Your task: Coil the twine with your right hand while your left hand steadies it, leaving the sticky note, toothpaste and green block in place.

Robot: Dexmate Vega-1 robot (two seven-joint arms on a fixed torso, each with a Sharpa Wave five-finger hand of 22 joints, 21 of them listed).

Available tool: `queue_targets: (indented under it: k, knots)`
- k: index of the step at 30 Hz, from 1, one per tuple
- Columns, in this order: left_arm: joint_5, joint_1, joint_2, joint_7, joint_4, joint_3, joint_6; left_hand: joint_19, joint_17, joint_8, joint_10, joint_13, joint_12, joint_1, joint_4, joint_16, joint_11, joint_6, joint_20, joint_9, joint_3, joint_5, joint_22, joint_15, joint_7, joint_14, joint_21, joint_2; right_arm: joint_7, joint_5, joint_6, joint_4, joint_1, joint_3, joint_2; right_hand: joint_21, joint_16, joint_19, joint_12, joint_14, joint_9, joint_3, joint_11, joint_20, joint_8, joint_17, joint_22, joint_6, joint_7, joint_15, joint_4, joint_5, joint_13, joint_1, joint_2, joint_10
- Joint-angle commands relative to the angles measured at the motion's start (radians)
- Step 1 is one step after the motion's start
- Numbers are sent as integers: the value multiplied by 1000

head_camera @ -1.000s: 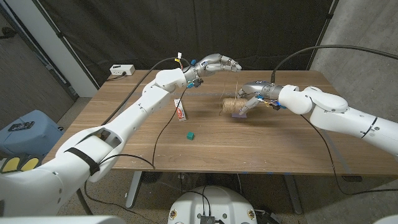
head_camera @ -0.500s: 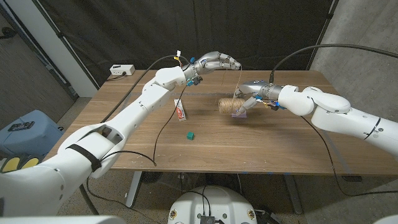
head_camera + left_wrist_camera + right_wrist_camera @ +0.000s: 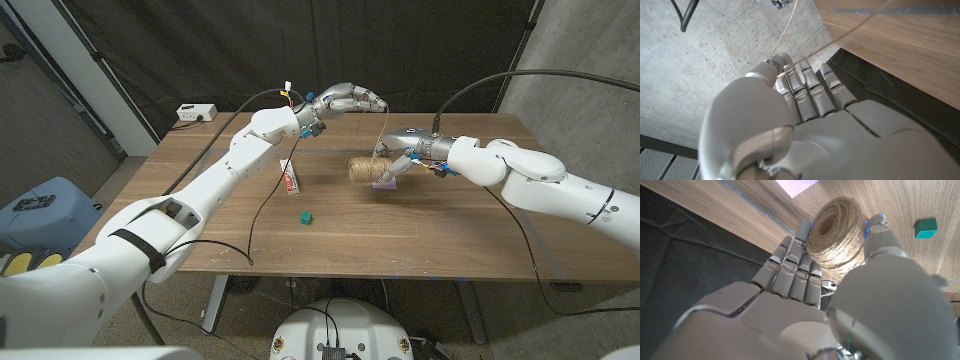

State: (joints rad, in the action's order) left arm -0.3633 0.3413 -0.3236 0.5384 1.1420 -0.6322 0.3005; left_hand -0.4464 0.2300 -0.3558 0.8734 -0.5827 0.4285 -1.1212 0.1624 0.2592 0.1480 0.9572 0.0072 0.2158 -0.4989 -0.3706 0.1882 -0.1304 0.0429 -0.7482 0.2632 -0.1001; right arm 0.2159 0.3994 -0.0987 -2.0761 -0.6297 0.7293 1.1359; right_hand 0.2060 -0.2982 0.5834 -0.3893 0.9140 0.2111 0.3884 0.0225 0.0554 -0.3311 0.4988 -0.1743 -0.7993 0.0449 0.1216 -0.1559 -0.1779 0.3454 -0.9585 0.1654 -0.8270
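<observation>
**Twine spool gripped off the table, strand stretched up to the raised left hand**

The right hand (image 3: 400,160) grips the tan, wound spool of jute twine (image 3: 368,170) — in the right wrist view its fingers (image 3: 792,270) lie along one side of the spool (image 3: 836,232) and its thumb against the other, so it is closed on the spool. In the head view the spool sits near the middle of the brown wooden table (image 3: 420,240), lifted well above the table and a small purple sticky note (image 3: 386,184).

The left hand (image 3: 350,100) is raised above the far part of the table. A thin strand runs from the spool up to it, and the left wrist view shows that strand (image 3: 790,70) crossing the fingertips (image 3: 782,62), apparently pinched there, the other fingers close together.

To the left stand the white toothpaste tube with red print (image 3: 290,178) and, nearer the front edge, the small green block (image 3: 306,216), both well apart from the spool.

Risks, as I judge them: lowering the spool onto the note could drag or flip it — the note is light. If the left pinch is loose, the strand may slip out and go slack, spoiling the coil. Too much tension could pull the spool from the right hand's hold.
</observation>
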Motion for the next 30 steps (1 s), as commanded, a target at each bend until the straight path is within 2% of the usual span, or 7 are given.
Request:
queue_targets:
  k: [1, 3, 30]
  knots:
    - [-8, -5, 12, 5, -26, 3, 2, 2, 3, -3, 9, -5, 0, 0, 3, -4, 0, -1, -1, 3, 4, -7, 4, 0, -3, 2, -1, -3, -2, -3, 1, -8, -6, -9, 4, 1, 3, 12, -7, 3, 6, -3, 151, 83, -7, 4, -3, -205, -196, 117, -1, -3, 5, -159, -171, -156]
    - [-14, -4, 15, 8, -30, 6, 0, 2, 2, -3, 9, -5, -2, 0, 3, -5, -6, -2, -1, 3, 3, -8, 4, 1, -4, 2, -1, -3, -1, -4, -2, -10, -7, -9, 5, 1, 4, 12, -7, 2, 6, -2, 151, 83, -7, 3, -3, -205, -196, 118, -1, -4, 6, -159, -171, -156]
    - [-16, 26, 3, -28, -1, 33, -45, -8, 2, -11, 33, -9, 0, 1, 3, -2, 0, 19, -4, 3, 4, -9, 4, -2, -7, -15, 4, -1, 6, -12, 9, -32, -14, -15, 16, 0, 10, 11, -3, 7, 6, -6, 150, 82, -7, 7, -3, -207, -195, 119, -2, -4, 6, -158, -175, -158]
